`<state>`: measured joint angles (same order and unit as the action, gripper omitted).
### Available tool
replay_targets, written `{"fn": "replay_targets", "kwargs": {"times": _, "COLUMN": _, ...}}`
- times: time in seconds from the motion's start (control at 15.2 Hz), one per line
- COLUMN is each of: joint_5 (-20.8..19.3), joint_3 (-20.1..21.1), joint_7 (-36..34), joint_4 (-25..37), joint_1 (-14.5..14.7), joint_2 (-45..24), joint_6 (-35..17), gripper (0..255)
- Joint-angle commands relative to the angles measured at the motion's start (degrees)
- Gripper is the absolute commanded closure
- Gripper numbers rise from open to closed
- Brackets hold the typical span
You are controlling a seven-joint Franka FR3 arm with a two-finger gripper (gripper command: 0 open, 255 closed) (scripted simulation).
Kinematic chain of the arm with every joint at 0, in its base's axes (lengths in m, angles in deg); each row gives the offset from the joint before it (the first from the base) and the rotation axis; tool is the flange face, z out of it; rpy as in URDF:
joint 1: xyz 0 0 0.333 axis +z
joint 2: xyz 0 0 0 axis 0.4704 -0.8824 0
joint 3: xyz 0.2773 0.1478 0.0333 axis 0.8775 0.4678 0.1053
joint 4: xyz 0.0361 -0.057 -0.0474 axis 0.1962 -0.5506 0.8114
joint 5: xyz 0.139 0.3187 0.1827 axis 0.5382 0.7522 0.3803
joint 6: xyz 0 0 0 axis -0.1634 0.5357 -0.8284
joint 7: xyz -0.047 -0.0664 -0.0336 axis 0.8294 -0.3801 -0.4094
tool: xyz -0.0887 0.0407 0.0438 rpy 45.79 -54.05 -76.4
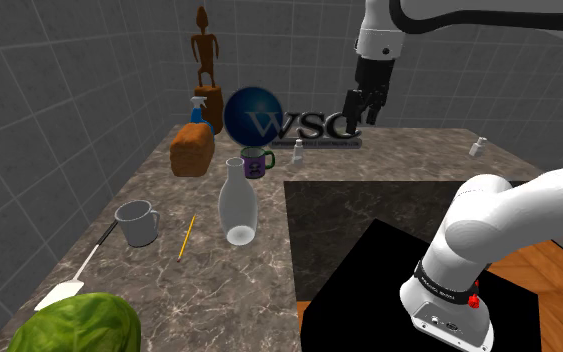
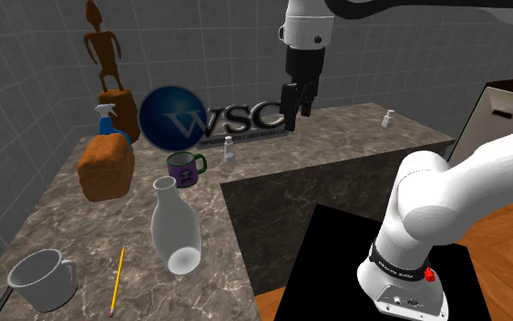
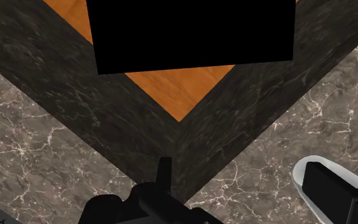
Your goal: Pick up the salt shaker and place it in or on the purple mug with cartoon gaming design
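lettuce [image 1: 69, 325] at counter's [image 1: 229, 290] near edge: ignore. my claw [image 1: 364, 115] open, empty, high over back edge; likely salt shaker [image 1: 296, 150] upright below, offset toward purple mug [image 1: 257, 161].

Arm [image 1: 514, 215] up high, tool [image 1: 366, 110] pts dwn.

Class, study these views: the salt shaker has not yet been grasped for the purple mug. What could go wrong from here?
1. Two alike small white shakers stand on the counter: the sign-side shaker by the WSC sign and the far shaker. The end effector, high above both, may go for the wrong one.
2. The purple mug sits near the clear bottle and the bread loaf; a careless descent might knock them.
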<state>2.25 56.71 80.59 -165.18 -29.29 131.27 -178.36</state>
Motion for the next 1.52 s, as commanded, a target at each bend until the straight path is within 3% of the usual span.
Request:
{"fn": "replay_targets", "kwargs": {"times": 0.0, "joint_5": 0.0, "joint_3": 0.0, "joint_7": 0.0, "joint_4": 0.0, "joint_1": 0.0, "joint_2": 0.0, "joint_6": 0.0, "gripper": 0}}
{"fn": "replay_targets", "kwargs": {"times": 0.79, "joint_5": -2.59, "joint_3": -9.8, "joint_7": 11.52, "joint_4": 5.19, "joint_1": -1.88, "joint_2": -20.94, "joint_6": -15.7, "gripper": 0}}
{"fn": "replay_targets", "kwargs": {"times": 1.45, "joint_5": 1.72, "joint_3": -16.02, "joint_7": 22.16, "joint_4": 18.15, "joint_1": -2.72, "joint_2": -42.37, "joint_6": -23.28, "gripper": 0}}
